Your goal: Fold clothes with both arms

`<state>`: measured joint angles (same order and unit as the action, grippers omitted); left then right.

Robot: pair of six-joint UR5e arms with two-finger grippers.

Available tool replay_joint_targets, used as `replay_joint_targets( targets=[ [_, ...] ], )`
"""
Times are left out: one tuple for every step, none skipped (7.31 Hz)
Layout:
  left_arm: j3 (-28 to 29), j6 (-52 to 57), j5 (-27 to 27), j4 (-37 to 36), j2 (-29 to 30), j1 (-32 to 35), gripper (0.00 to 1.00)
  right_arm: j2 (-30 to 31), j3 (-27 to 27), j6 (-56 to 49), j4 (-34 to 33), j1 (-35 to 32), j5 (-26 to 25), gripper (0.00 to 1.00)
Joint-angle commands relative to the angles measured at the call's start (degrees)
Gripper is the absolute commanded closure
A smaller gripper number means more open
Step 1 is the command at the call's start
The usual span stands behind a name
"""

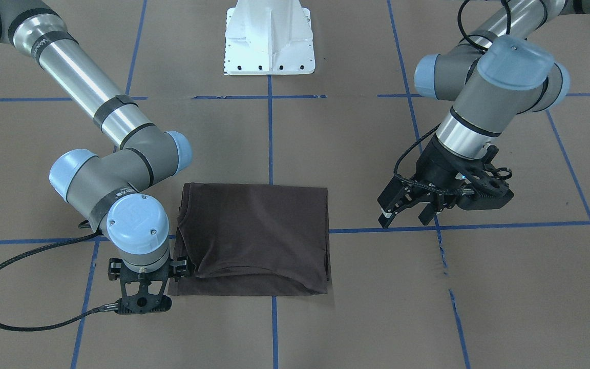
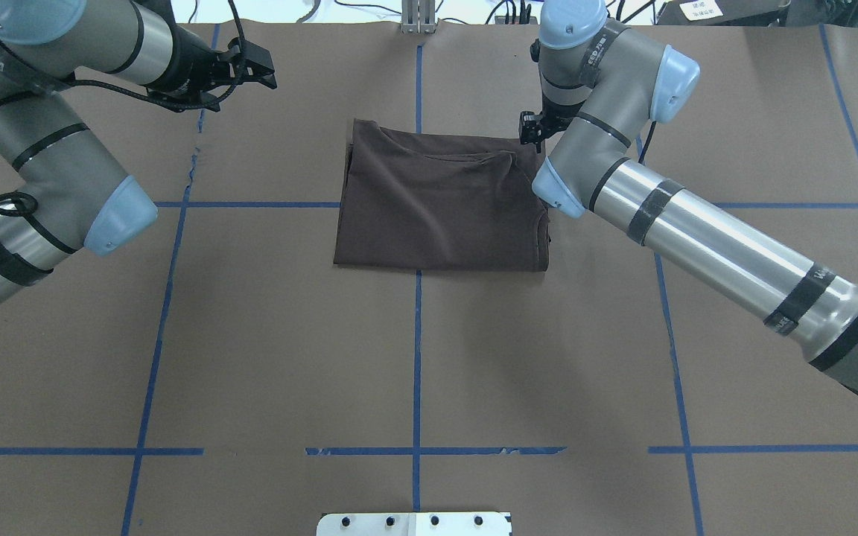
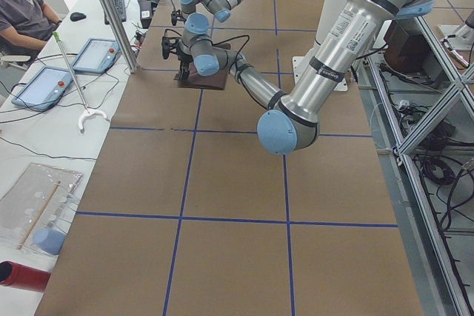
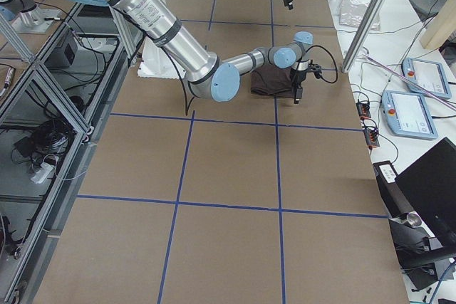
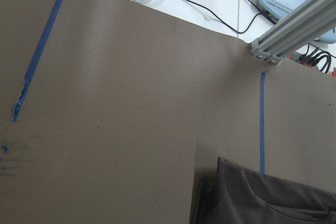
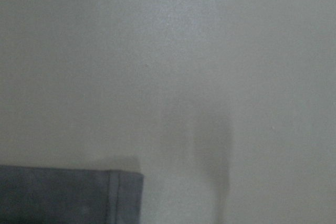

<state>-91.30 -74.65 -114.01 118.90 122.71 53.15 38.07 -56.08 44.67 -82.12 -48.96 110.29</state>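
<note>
1. Fingers (image 1: 388, 207) of the left pincer (image 1: 405, 214) stand apart; it hovers well away from the T-shirt (image 1: 254, 230).
2. The right pincer (image 4: 296, 94) points down just beside the shirt's edge. Its fingers are apart.
3. The T-shirt lies folded in a rectangle on the table (image 1: 325, 318), across a blue tape line (image 1: 270, 143).

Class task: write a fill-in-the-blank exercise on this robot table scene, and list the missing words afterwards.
The dark brown T-shirt lies ___ into a rectangle on the table. The left gripper, clear of the T-shirt, has its jaws ___. The tape lines on the table are ___ in colour.
Missing words: folded; open; blue.
</note>
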Motion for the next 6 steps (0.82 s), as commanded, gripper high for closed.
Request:
replay_joint_targets(
  targets=[
    [-2.81,1.77,-0.95,-0.68,-3.50,0.37,0.00,1.55,-9.33,-0.90,-4.58,-4.79,7.17,0.00],
    [-7.70,10.23,-2.26,-1.38,-8.05,0.72,0.00,2.87,-13.83,-5.08,-8.63,-9.26,11.22,0.00],
    [-11.06,17.62,-5.49,-3.91,-11.67,4.55,0.00,7.06,-17.88,-11.73,-10.84,-14.88,14.56,0.00],
    [-11.96,27.09,-12.31,-4.98,-15.97,9.99,0.00,11.63,-18.88,-19.28,-10.95,-20.07,17.64,0.00],
    [-11.36,38.85,-15.60,-5.08,-21.06,15.35,0.00,15.50,-18.89,-26.49,-10.87,-23.77,17.94,0.00],
    [-10.05,45.75,-16.24,-6.04,-23.72,19.06,0.00,18.93,-18.89,-32.39,-10.87,-26.94,18.81,0.00]
  ],
)
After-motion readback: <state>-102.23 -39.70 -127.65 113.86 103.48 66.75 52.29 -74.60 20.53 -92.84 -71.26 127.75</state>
